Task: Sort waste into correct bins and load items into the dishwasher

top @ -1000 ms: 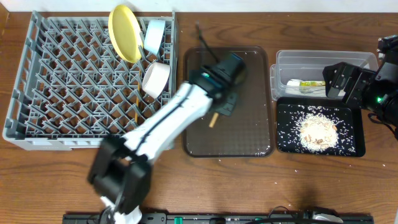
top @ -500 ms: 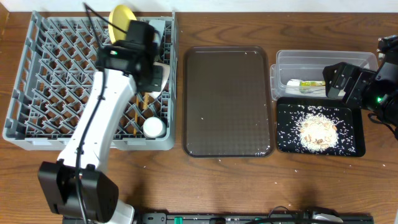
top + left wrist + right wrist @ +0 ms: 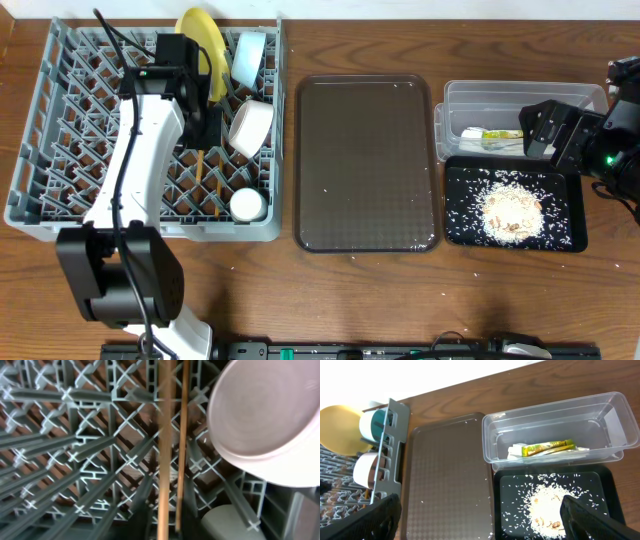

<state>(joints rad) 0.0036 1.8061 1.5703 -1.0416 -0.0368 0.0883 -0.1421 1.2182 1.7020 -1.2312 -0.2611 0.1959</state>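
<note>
Chopsticks [image 3: 166, 460], 2 thin wooden ones, sit side by side among the pegs of the grey dish rack [image 3: 60, 130], right at the left gripper [image 3: 205, 118]. Whether its jaws hold them cannot be told. Just beside them are the white bowl [image 3: 250, 128] and the small white cup [image 3: 247, 205]. The right gripper [image 3: 480, 519] gapes wide and empty near the clear tub [image 3: 605, 402].

Two thin wooden chopsticks [image 3: 165, 450] lie side by side in the grey rack [image 3: 60, 150], running straight out from the left fingers [image 3: 211, 124], with the white bowl [image 3: 250, 127] tilted just to their right. The yellow plate [image 3: 198, 40] and light blue bowl [image 3: 248, 57] stand on edge behind those fingers. Well away, the wrapper [image 3: 547, 448] sits in the clear tub [image 3: 620, 405] and rice [image 3: 550, 505] is scattered across the black tray [image 3: 507, 510].
</note>
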